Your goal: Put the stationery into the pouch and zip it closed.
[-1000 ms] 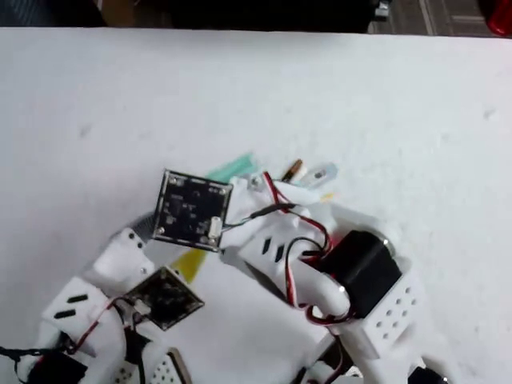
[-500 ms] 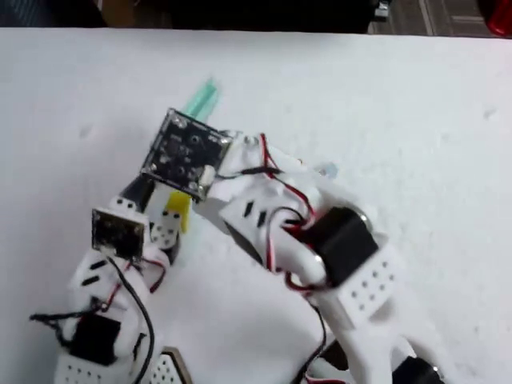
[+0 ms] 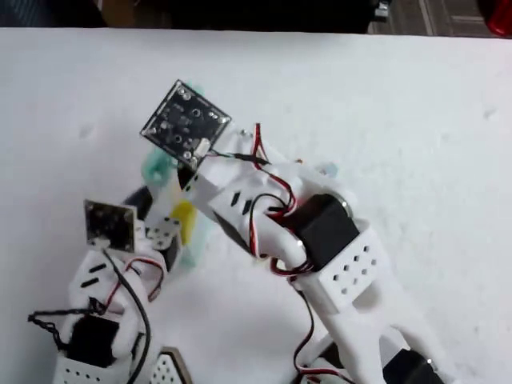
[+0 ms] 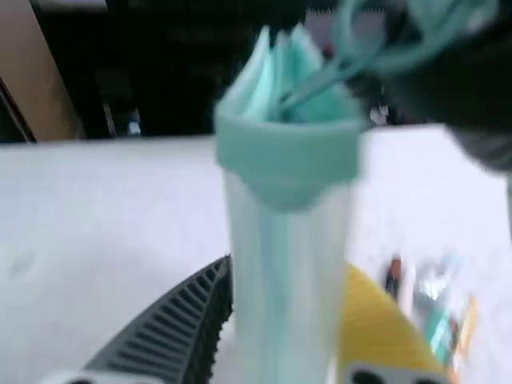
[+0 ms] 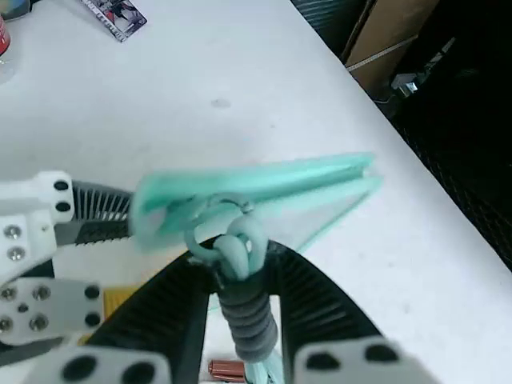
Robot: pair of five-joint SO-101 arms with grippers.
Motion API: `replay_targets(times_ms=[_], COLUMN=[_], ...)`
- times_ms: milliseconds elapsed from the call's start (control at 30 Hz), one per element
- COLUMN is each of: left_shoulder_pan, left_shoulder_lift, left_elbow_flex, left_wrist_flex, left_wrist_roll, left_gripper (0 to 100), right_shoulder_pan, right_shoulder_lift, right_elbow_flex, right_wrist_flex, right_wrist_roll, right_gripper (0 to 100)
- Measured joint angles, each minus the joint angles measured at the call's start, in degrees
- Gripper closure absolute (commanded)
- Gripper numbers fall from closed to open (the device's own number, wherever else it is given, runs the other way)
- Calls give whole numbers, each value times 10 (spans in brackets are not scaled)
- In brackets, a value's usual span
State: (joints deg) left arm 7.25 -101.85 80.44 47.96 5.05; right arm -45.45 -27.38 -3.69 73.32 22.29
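The pouch (image 4: 288,240) is clear plastic with a teal zipper edge (image 5: 256,186), and it stands upright off the table. My left gripper (image 4: 288,292) is shut on its lower body, with the black finger (image 4: 172,332) on one side and the yellow pad (image 4: 376,332) on the other. My right gripper (image 5: 236,264) is shut on the grey ribbed zipper pull (image 5: 242,316) with its teal ring (image 5: 232,240), at the pouch's top. From above, the pouch (image 3: 155,170) shows beneath the right arm's camera board. Loose stationery (image 4: 436,308) lies on the table beside it, and is partly hidden under the right arm (image 3: 326,170).
The white table (image 3: 384,104) has open room at the far side and right. Its far edge (image 3: 256,30) borders a dark area. A printed card (image 5: 114,16) lies farther off on the table. A cardboard box (image 5: 384,36) stands beyond the table's edge.
The right arm has swung toward the far left, taking the pouch off the table and standing it up. The left arm has come forward and closed on the pouch's body.
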Motion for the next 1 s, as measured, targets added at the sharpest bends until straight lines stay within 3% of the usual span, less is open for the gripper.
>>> replay_targets(times_ms=[133, 467, 900, 1000], left_shoulder_pan=[6, 55, 76, 76], left_shoulder_lift=[6, -4, -5, -5], left_elbow_flex=[-7, 20, 18, 4], left_wrist_flex=[52, -18, -19, 14], left_wrist_roll=[0, -1, -1, -28], left_gripper=[762, 945, 978, 978], right_shoulder_pan=[-2, -11, 53, 71], right_shoulder_lift=[0, 0, 8, 32], right_elbow_flex=[0, 0, 3, 4], right_wrist_flex=[0, -10, -76, -88], right_wrist_roll=[0, -1, 1, 1], right_gripper=[982, 982, 982, 982])
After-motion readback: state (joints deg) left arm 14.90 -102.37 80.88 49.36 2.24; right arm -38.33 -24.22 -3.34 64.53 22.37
